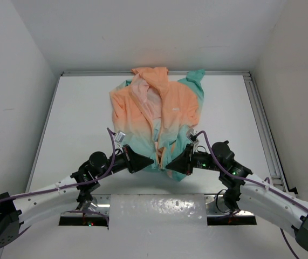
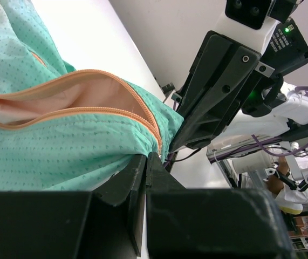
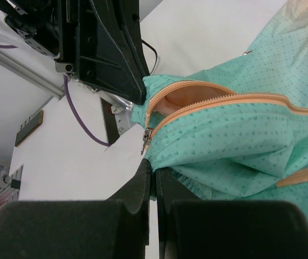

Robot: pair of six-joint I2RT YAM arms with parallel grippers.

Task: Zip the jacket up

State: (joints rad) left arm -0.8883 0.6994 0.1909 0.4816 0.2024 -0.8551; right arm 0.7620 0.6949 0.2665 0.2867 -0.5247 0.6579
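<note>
**Both sets of fingers pinched on the jacket's teal hem**

The jacket [image 1: 162, 116] lies on the white surface [image 1: 78, 118] in the upper middle of the overhead frame. Its peach-orange hood end points to the top and its mint-teal hem to the bottom. A small white logo [image 1: 173, 109] sits just right of centre. The front lies open along the middle, with pale pink lining [image 1: 145, 91] showing.

At the lower centre of that frame the 2 arms meet at the hem. The left fingers [image 1: 141, 161] come in from the left and the right fingers [image 1: 177, 162] from the right, their tips near each other, with the bottom of the front opening between them.

In the left wrist view the left fingers [image 2: 129, 175] are pressed together at the bottom of the frame, with only a thin dark slit between them and teal hem fabric caught at their tips. Just above, the orange zipper [image 2: 116, 89] gapes in a lens shape with pink lining inside. The right arm's black fingers fill the upper right.

In the right wrist view the right fingers [image 3: 167, 181] are likewise closed to a slit, with the teal edge of the jacket nipped between them. A small metal slider [image 3: 146, 135] sits at the low end of the zipper, just above those tips, its pull hanging down. To its right the 2 rows of teeth stand apart around pink lining. The left arm's black fingers reach in from the upper left, their tip at the hem beside that gap. A purple cable [image 3: 81, 121] loops below them.
</note>
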